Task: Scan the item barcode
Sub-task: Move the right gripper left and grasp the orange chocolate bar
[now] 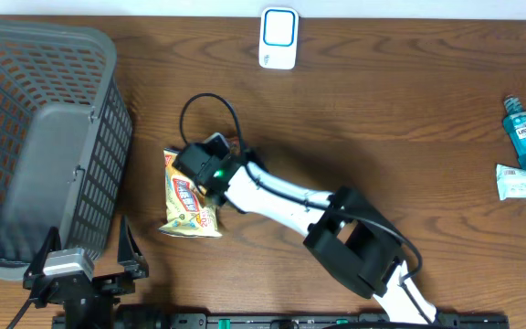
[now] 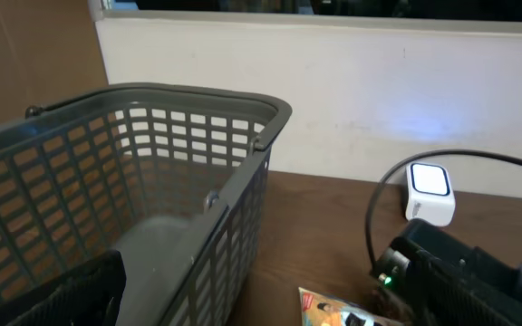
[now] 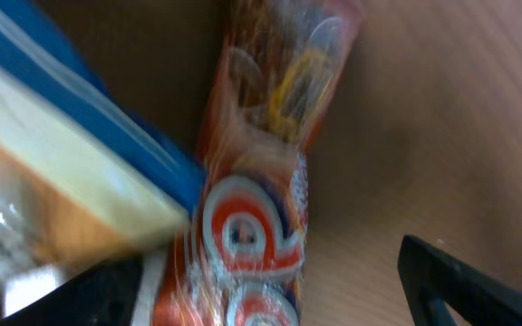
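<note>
Two steps remain, I judge: pinch and lift, then turn the barcode to the scanner (image 1: 278,38). Overhead, the snack packet (image 1: 190,199) lies flat just beside the basket (image 1: 110,137), long axis along its side wall, one end toward the basket's far end; my right gripper (image 1: 206,174) hangs over it, my left gripper (image 1: 87,260) spread by the basket's near corner. Left wrist: only the packet's corner shows past the basket. Right wrist: jaws spread astride a small red packet, not pinching; no barcode visible

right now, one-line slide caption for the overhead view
Right gripper over a yellow snack bag beside the grey basket, white scanner beyond.
</note>
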`<state>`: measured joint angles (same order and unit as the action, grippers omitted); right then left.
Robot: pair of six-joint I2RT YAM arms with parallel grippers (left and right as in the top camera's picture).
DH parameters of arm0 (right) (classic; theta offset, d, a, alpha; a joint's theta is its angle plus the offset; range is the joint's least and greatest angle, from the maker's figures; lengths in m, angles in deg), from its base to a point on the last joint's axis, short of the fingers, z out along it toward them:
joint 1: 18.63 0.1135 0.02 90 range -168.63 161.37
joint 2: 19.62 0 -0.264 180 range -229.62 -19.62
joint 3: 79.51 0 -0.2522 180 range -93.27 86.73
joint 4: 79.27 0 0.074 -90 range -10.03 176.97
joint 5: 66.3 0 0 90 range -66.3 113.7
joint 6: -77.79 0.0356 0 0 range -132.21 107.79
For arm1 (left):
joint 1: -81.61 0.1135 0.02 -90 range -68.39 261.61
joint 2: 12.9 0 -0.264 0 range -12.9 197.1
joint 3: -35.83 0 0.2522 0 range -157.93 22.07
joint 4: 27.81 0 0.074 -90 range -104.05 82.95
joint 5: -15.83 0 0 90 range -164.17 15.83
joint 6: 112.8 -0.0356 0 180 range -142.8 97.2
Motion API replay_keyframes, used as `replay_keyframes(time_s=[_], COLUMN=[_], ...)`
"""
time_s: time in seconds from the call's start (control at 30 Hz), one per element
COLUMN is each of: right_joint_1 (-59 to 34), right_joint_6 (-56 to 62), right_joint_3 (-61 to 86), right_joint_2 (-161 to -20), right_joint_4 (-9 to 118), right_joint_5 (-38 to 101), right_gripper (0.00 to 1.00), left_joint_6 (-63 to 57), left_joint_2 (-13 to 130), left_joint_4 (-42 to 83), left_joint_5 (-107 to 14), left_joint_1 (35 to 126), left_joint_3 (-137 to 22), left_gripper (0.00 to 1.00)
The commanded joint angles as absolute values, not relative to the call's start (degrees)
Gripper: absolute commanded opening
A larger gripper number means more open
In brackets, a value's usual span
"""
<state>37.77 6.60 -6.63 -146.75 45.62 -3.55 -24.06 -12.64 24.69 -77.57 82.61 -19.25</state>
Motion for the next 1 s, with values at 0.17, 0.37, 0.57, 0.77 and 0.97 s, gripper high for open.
replay_keyframes(time_s=[0.17, 0.37, 0.57, 0.77, 0.97], right_joint_1=[40.14, 39.68, 38.61, 35.15, 28.11], right_joint_6=[5.22, 10.93, 11.15, 7.50, -6.21], right_joint_3=[-6.04, -6.04, -7.42, -16.29, -17.99], right_joint_2=[-157.13, -159.25, -158.86, -153.59, -143.54], right_joint_4=[46.63, 39.09, 35.09, 24.42, 24.05], right_joint_5=[-14.06, -12.53, -8.20, 1.81, 32.78], right_gripper=[0.76, 0.27, 0.01, 0.01, 0.01], left_joint_6=[-23.55, -23.55, -23.55, -23.55, -23.55], left_joint_2=[-12.73, -12.73, -12.73, -12.73, -12.73], left_joint_4=[24.45, 24.43, 24.43, 24.41, 24.41], left_joint_5=[-78.29, -78.29, -78.29, -78.27, -78.29], left_joint_1=[82.39, 82.39, 82.39, 82.39, 82.39], left_joint_3=[-19.39, -19.39, -19.39, -19.39, -19.39], left_gripper=[0.98, 0.98, 0.98, 0.98, 0.98])
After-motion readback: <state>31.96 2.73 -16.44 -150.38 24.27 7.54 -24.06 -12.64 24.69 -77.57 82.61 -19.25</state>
